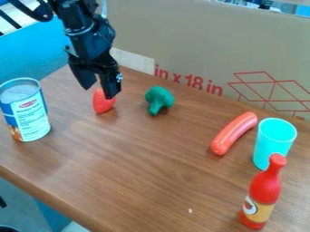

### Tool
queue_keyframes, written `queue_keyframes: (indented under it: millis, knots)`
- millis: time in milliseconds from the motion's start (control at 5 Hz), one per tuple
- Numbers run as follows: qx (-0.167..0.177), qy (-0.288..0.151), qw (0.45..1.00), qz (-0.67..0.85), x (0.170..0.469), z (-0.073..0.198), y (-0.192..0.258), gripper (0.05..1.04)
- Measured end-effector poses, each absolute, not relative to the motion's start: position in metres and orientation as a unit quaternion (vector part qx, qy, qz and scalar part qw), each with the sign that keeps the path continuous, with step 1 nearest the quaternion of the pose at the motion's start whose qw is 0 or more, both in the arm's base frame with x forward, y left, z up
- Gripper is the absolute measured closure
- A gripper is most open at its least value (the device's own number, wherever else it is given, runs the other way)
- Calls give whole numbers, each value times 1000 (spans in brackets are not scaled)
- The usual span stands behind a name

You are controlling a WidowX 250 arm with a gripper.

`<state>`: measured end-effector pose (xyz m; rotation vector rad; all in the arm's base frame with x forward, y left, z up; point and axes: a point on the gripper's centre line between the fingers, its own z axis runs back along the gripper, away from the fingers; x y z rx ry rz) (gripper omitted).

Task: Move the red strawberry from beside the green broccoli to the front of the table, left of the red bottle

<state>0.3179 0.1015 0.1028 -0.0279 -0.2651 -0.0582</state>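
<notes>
- Lower right of frame: red sauce bottle [264, 190], upright on wood-look counter [145, 174].
- Just behind it, right side: turquoise cup [273, 140], upright, open end up.
- Just left of cup: orange-red sausage [233, 133], lying at a slant.
- Left edge: blue-and-white can [27, 111], upright.
- Upper left: red strawberry [102, 103] on counter, right below claw [100, 93].
- Claw points down, fingers spread, nothing pinched. One fingertip overlaps top of strawberry in view; can't tell if they touch.
- Right of strawberry, upper middle: green broccoli [159, 98], stem toward camera.
- Back: cardboard [181, 41] with red print, along far edge.
</notes>
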Motion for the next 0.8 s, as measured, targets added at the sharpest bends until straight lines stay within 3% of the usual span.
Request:
queue_keyframes:
  millis: [200,600,800]
  knots:
    - [-4,-110,994,-1,328,78,117,78]
    - [36,-79,996,29,343,64,131,78]
    - [36,-67,996,36,344,58,132,78]
